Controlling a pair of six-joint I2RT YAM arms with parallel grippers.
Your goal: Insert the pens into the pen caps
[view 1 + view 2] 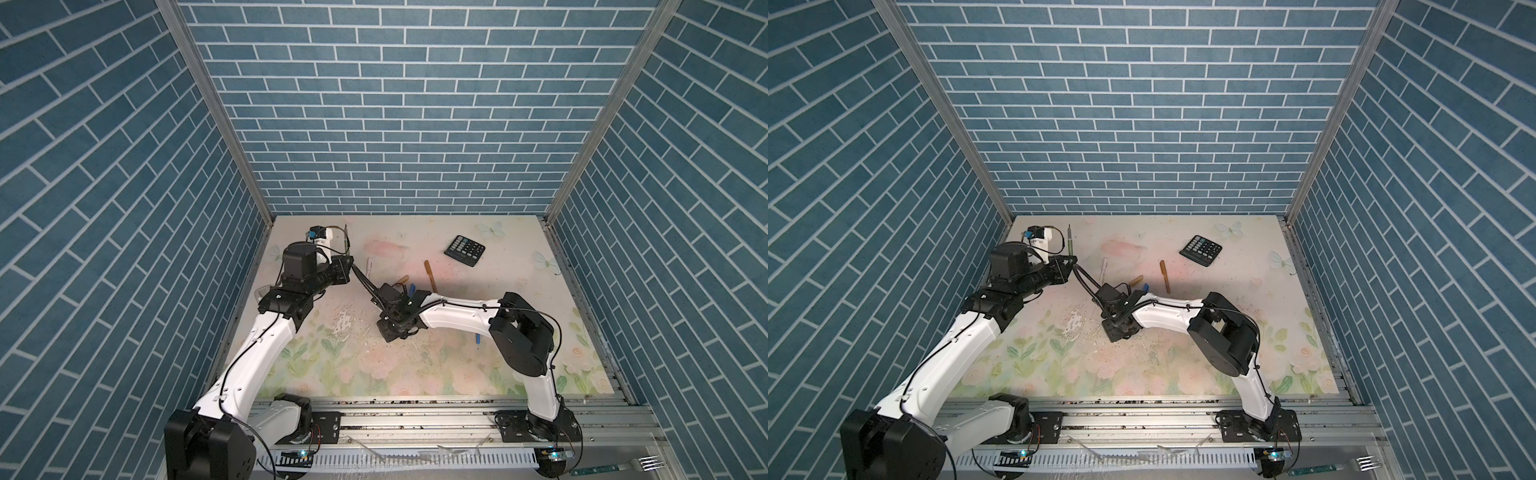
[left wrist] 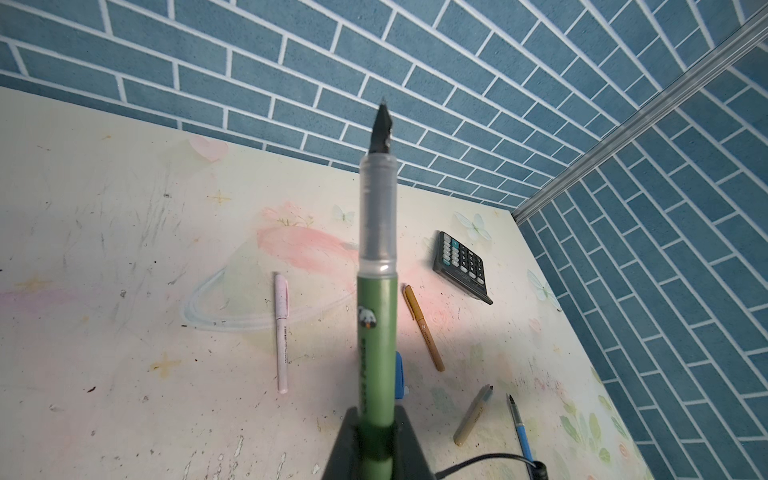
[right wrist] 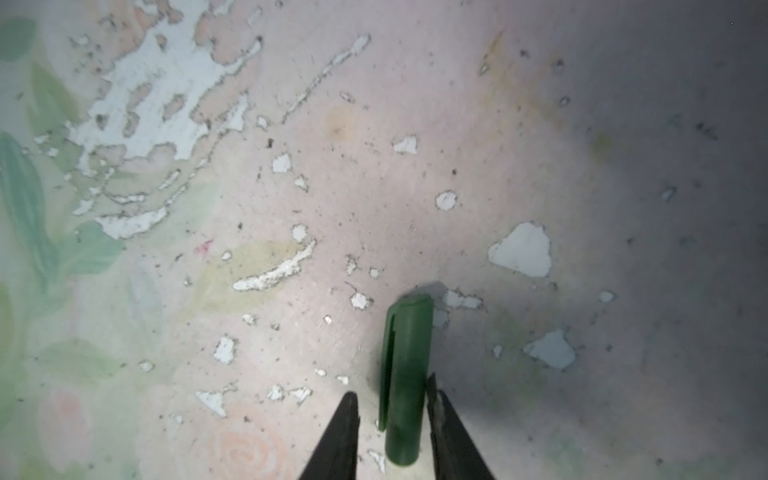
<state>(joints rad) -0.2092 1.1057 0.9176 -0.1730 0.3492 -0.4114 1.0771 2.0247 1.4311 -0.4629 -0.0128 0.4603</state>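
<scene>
Left gripper is clamped on the green pen, dark nib pointing away from it, held above the far-left part of the floral mat. Right gripper has its jaws apart, straddling the green cap, which lies flat on the worn mid-mat; one finger is at the cap's side, the other shows a gap. Pink pen, brown pen, blue cap, tan pen and blue pen lie loose on the mat. Calculator sits far right.

On my feed I list: green pen (small panda print, black nib), green cap, pale pink pen, ochre pen, black calculator, pastel floral tabletop, blue brick-pattern walls.
</scene>
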